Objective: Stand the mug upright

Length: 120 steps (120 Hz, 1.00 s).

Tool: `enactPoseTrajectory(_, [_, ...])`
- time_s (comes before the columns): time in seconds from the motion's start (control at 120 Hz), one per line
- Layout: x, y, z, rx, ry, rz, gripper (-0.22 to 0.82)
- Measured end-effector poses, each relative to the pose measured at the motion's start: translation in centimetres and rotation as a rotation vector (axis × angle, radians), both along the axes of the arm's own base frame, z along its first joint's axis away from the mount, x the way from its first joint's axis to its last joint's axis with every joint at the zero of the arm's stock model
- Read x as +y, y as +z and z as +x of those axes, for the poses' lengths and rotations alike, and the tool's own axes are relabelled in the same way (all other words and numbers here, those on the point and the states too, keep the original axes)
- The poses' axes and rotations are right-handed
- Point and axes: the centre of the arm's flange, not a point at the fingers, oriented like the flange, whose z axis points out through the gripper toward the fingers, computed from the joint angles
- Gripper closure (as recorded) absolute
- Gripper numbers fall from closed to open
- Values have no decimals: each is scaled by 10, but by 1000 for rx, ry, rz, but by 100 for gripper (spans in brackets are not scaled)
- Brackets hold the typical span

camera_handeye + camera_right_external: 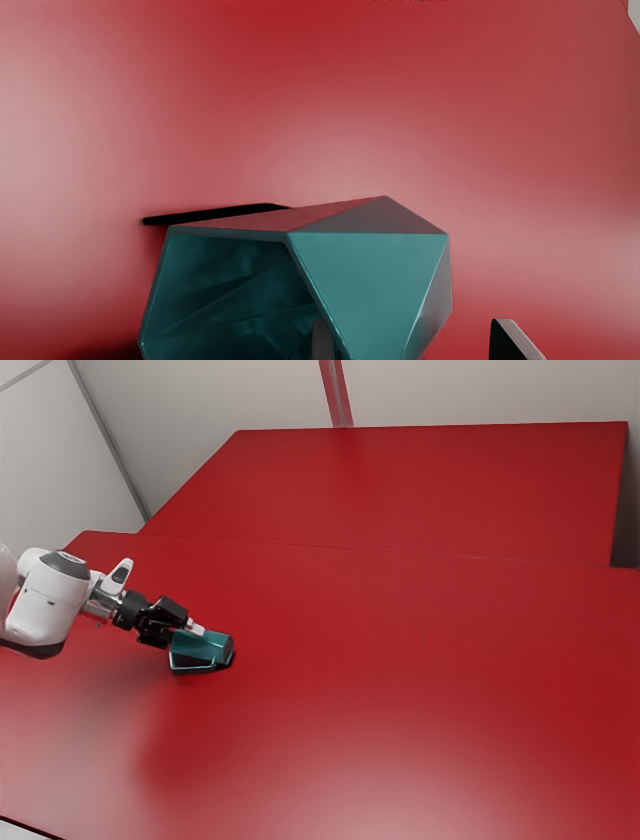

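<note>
Mug (205, 644): lying on its side left of centre in the exterior frame, resting on the red table (400, 660), dark mouth facing the bottom edge. Arm (50, 600) coming in from the frame's left edge and slanting down to the mug's upper side.

Gripper (420, 340): standing wide open, holding nothing. In the wrist view, overlapping the mouth beside the rim (302, 280) with one finger (322, 340); hanging beyond the faceted body with the other finger (517, 340), leaving a strip of table between it and the mug. Probably lining up a pinch, with the righting all to come.

Risks from here:
- Closing off-centre: likely meeting the wall with one finger first, so shoving or rolling the mug instead of gripping.
- Pinching on slanted facets (370, 280): having little parallel surface to bite, so possibly squeezing the mug out.
- Lifting by the rim side only: leaving the weight hanging to one end, so swinging or twisting in the grip.
- Turning too low: catching the base or a fingertip on the table, so prying the mug loose.
- Letting go short of upright: landing on a base edge, so toppling again.
</note>
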Motion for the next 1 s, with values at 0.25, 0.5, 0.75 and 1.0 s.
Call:
enactPoseTrajectory(0.25, [-2,2,1,-2,-3,0,56])
enactPoseTrajectory(0.5, [-12,13,5,-19,-25,11,71])
enactPoseTrajectory(0.75, [-44,41,16,-63,-91,33,75])
enactPoseTrajectory(1.0, [-92,87,23,-92,-239,140,75])
